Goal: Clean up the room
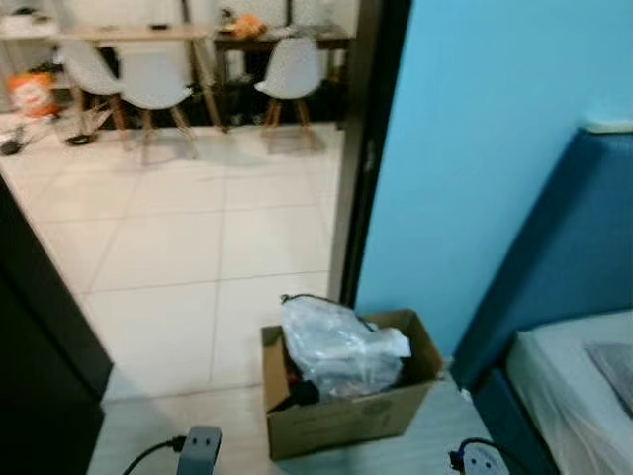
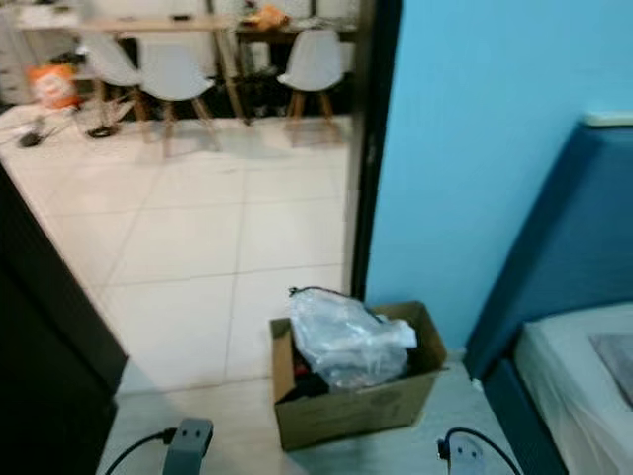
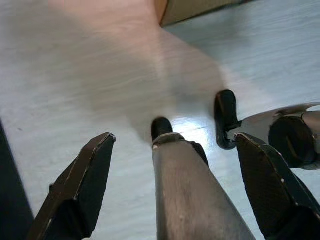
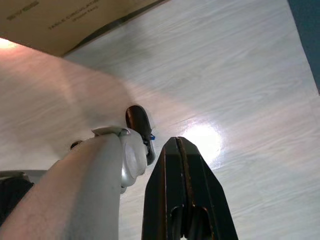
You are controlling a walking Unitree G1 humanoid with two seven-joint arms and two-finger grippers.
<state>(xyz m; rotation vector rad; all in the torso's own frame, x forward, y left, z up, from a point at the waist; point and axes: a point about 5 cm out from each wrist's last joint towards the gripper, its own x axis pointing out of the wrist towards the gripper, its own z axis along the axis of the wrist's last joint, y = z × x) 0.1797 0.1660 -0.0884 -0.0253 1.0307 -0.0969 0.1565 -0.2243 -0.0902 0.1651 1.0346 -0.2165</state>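
The open brown cardboard box (image 1: 348,401) is set on the pale wood-grain floor (image 4: 240,75) by the doorway, evidently as a collection bin — a crumpled clear plastic bag (image 1: 336,348) is heaped in it. The left gripper (image 3: 175,170) is held spread wide, empty; the right gripper (image 4: 186,170) is pressed closed. Dark contents beneath the bag cannot be identified.

Pale wood-look floor (image 1: 148,426) right here, with an open cardboard box (image 1: 346,411) sitting on it just beside the blue wall and close to the bed. Past the doorway it's white tile (image 1: 198,247), with white chairs (image 1: 148,84) standing on it by the far tables.
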